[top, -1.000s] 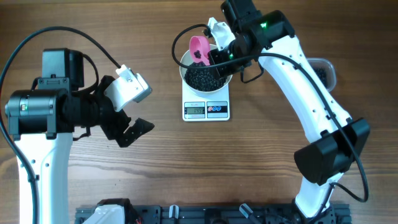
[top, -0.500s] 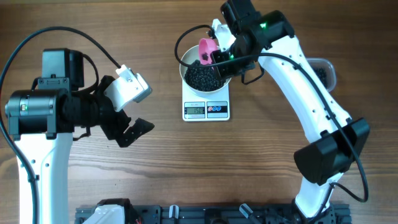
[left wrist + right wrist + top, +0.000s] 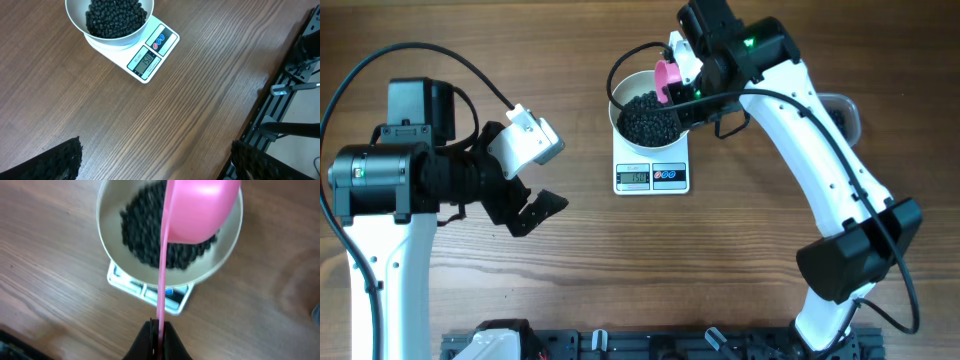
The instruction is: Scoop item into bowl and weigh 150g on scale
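At the far left of the table, the left gripper hangs above bare wood with its dark fingers spread wide and nothing between them; its wrist view shows the two fingertips at the bottom corners and the tabletop between. Toward the centre stands the scale, a small white rectangle with a grey display at its front and, just right of that, one red and two blue round buttons; seen from the left wrist, the digits appear to read 150. The bowl, round and plain white, sits on top of the scale and covers most of its platform, leaving only the front strip showing. Inside it lies the item, a heap of tiny round black beans that fills much of the bowl and rises toward the middle. Just right of the heap, a pink scoop is over the bowl's far right rim, its cup tipped on edge, and its thin handle runs back into the right gripper, whose fingers are clamped tight on the handle's end. Farther right, partly hidden behind the white right arm, a clear tub with dark contents rests on the table. The table is brown wood with a straight, fine grain. A black rail lines its near edge, and the left wrist view shows dark metal framing beyond the table's side.
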Controlling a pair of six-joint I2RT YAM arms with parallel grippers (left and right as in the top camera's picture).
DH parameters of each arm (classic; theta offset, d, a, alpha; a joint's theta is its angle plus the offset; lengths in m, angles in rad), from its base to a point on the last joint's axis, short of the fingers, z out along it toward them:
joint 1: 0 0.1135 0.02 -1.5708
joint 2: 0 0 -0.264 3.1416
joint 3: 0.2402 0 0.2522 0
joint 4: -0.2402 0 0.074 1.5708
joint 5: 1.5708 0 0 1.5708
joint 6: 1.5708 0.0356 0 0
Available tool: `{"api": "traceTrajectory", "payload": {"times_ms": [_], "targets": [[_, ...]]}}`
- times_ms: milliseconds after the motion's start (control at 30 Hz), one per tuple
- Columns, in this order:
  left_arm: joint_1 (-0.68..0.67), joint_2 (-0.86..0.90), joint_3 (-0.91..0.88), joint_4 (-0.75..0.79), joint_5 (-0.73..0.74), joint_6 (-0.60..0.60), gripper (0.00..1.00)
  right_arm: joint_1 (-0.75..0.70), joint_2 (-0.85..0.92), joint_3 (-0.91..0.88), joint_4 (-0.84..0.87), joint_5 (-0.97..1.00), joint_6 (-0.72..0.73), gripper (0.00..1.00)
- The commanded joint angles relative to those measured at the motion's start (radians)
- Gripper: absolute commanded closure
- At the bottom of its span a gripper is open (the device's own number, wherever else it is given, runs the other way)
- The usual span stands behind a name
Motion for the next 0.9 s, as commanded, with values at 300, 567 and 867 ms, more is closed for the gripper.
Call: {"api": "traceTrajectory", "payload": {"times_ms": [300,567,867], "targets": [[0.005,-0.010,0.014,-0.001,0.007,0.010,0.00,0.018,-0.057,0.020,-0.100,0.159,-0.079,0.96],[0.005,-0.010,0.014,-0.001,0.007,0.010,0.00,0.042,-0.057,0.018,-0.087,0.116,-0.112,0.96],[0.005,-0.010,0.014,-0.001,0.007,0.010,0.00,0.049,-0.058,0.001,-0.083,0.172,-0.105,0.96]]}}
